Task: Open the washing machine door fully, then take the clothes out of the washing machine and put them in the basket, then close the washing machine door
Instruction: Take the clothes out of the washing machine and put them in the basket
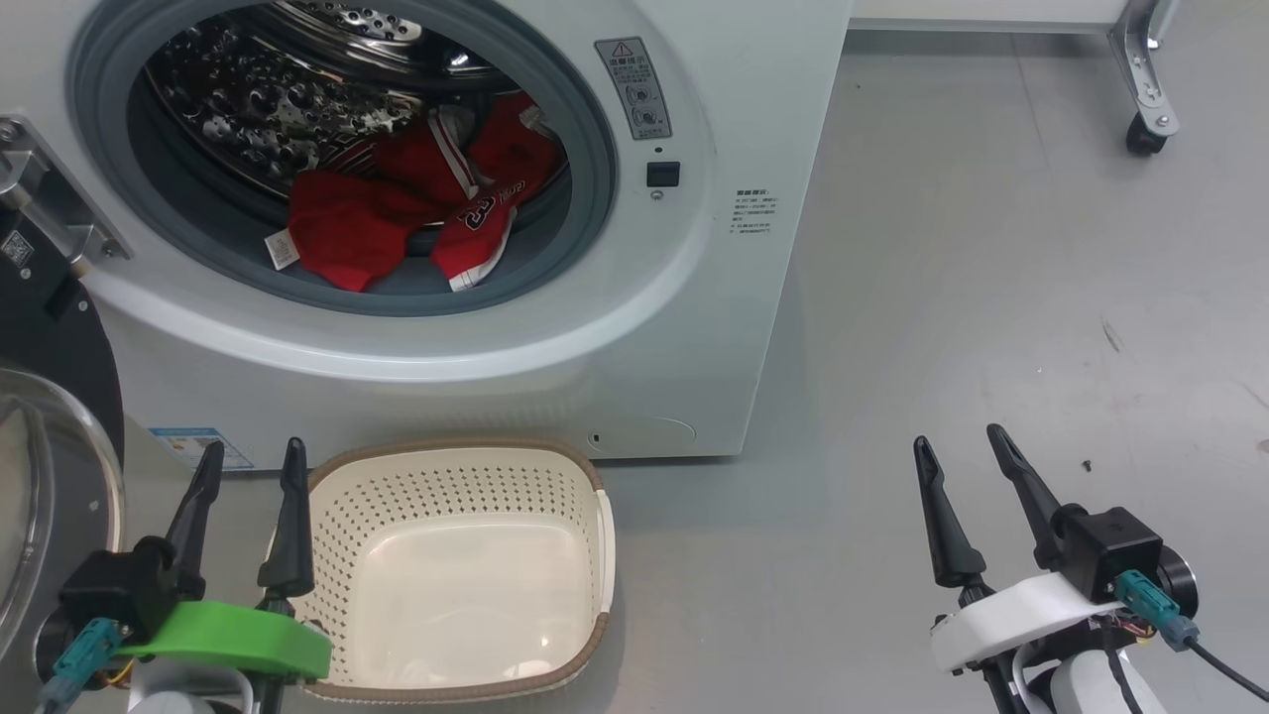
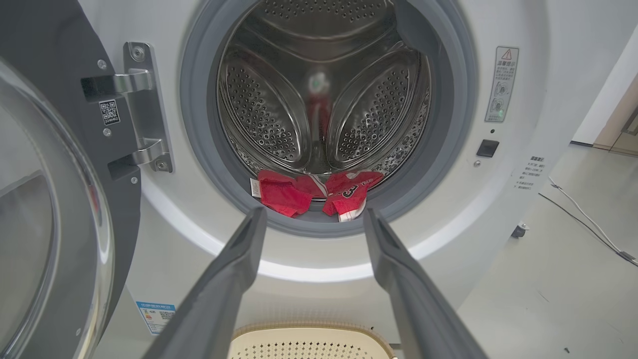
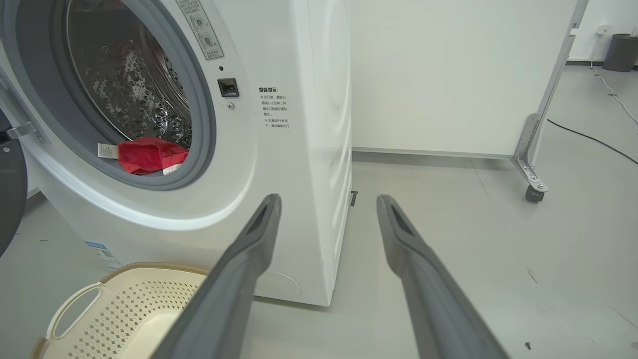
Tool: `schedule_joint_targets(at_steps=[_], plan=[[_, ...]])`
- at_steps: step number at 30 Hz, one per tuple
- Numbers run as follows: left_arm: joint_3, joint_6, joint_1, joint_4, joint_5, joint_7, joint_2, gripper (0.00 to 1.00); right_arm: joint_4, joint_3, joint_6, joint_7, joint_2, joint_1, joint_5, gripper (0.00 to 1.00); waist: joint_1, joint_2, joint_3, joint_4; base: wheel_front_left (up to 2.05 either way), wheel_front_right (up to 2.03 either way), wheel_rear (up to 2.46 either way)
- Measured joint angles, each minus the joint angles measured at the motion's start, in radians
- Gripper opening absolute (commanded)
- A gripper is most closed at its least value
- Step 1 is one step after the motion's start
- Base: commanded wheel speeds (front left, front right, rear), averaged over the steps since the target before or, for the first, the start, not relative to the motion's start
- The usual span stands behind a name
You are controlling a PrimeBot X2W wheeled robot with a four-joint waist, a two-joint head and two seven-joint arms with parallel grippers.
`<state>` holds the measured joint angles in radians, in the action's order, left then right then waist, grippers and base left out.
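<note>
Red jerseys (image 1: 416, 203), white trim, dark lettering, crumpled at drum (image 1: 258, 99) lip; door (image 1: 55, 342) swung wide. Cream perforated basket (image 1: 451, 448) below. Both spread: left claw (image 1: 253, 451), right claw (image 1: 957, 436).

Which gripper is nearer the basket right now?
The left gripper, open, right beside the left rim of the basket; the right gripper, also open, is over the floor well off to its right.
</note>
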<state>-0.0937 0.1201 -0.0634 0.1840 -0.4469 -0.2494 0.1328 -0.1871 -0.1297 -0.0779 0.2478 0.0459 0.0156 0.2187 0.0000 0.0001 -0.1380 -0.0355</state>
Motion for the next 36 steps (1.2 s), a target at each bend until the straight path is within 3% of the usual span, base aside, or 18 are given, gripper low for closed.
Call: schedule_joint_targets(at_steps=[15,18,21,36], plan=[[0.036,-0.011,-0.002,-0.04,0.001,0.013,0.037,1.0,0.029,-0.036,0.0,0.0,-0.001,0.017,0.0,1.0,0.0,0.0,-0.091,-0.038,0.0,0.0,0.0],[0.041,-0.014,-0.009,-0.053,0.01,0.035,0.059,1.0,0.034,-0.047,0.0,0.0,-0.001,0.019,0.0,1.0,0.0,0.0,-0.122,-0.05,0.0,0.0,0.0],[0.052,-0.044,-0.037,-0.053,0.054,0.063,0.098,1.0,0.039,-0.066,0.001,0.0,-0.001,0.03,0.007,1.0,0.0,0.0,-0.156,-0.065,0.0,0.0,0.0],[0.096,-0.063,-0.277,-0.067,0.105,0.228,0.25,1.0,0.078,-0.171,0.031,0.0,-0.001,0.106,0.102,1.0,0.0,0.0,-0.306,-0.194,0.0,0.0,0.0]])
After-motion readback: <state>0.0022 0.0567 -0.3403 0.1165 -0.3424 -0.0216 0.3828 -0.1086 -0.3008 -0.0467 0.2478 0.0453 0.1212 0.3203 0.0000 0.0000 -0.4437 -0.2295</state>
